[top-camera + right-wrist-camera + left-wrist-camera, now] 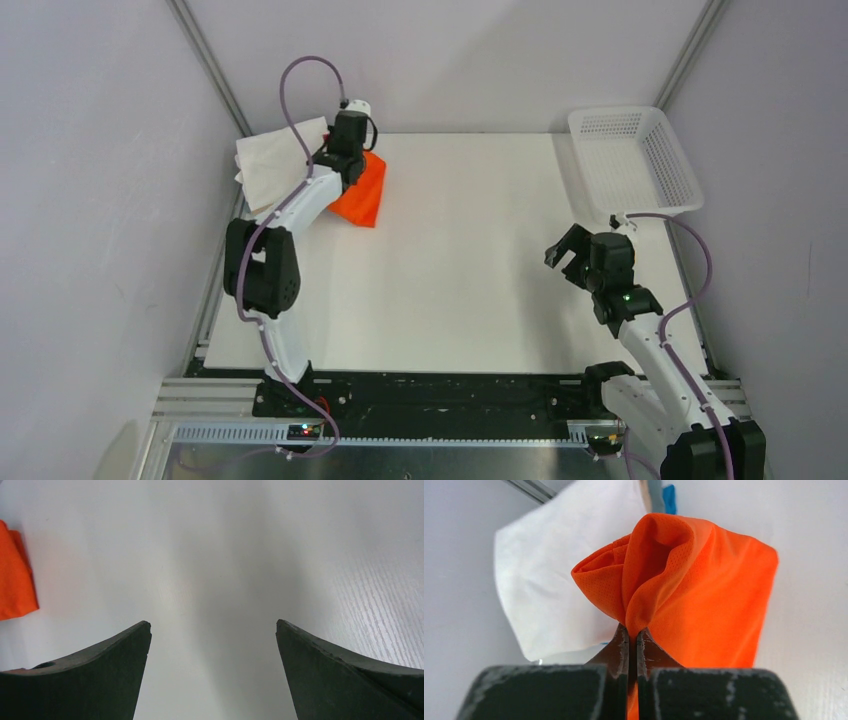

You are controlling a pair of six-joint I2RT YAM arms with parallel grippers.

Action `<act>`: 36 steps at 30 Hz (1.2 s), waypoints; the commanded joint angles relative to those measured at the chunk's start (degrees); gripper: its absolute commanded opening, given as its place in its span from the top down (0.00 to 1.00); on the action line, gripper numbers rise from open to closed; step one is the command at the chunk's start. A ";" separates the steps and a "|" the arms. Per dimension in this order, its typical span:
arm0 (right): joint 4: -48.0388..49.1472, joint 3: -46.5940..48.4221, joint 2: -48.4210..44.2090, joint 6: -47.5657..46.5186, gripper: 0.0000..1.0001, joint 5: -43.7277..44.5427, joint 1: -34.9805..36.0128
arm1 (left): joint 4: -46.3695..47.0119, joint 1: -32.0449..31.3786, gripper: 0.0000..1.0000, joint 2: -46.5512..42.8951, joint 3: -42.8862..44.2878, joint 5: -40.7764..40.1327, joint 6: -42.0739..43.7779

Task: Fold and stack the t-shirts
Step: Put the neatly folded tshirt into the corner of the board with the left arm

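Two tools in play, and only one of them has anything. Over at roughly 10 o'clock on the surface (460, 270) in the top view, the left tool (633, 632) is pinched tight on the orange t-shirt (704, 590). From the left wrist view the two fingers are pressed together with just a thin fold of orange cloth caught between the tips. The fabric balloons up and out from there toward 12 and 2 o'clock, with a puckered hollow right above the grip. More orange shows below the tips too, in the slit between the fingers. So the shirt sits right at the tool's nose, bunched up, not lying flat.

Behind the orange one, toward 10 o'clock from the grip in that same view, is the folded white shirt (554, 565). A little sliver of blue shirt (669, 497) peeks out at 12 o'clock along the top edge. In the top view the white one sits in the far-left corner, with the orange cloth just beside it on its 4 o'clock side. Overlapping or only touching, I can't tell which.

The right tool (213, 625) is spread wide open with nothing in it, hovering over bare surface at about 4 o'clock, well apart from the shirts. Its wrist view catches only a corner of the orange cloth at 9 o'clock. The white mesh basket (672, 165) sits at 2 o'clock, on the far-right corner.
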 commanded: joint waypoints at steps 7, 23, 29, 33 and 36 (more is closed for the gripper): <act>3.31 -0.18 1.01 -1.73 0.01 4.29 -0.23 | 1.30 4.86 1.00 -5.92 6.15 -0.25 7.05; 3.21 -0.18 2.90 -1.17 0.01 6.68 -0.29 | -1.68 5.19 1.00 -6.22 18.22 -2.38 1.46; 3.51 -0.16 3.90 -1.21 0.01 6.62 -0.29 | -1.77 6.26 1.00 -2.61 22.44 -1.62 -1.21; 3.56 -0.13 4.15 -1.31 0.01 7.25 -0.33 | -1.82 7.47 1.00 0.17 23.70 -1.16 -2.79; 3.67 -0.17 4.60 -1.34 0.01 7.46 -0.30 | -1.99 8.94 1.00 1.17 23.01 0.49 -5.16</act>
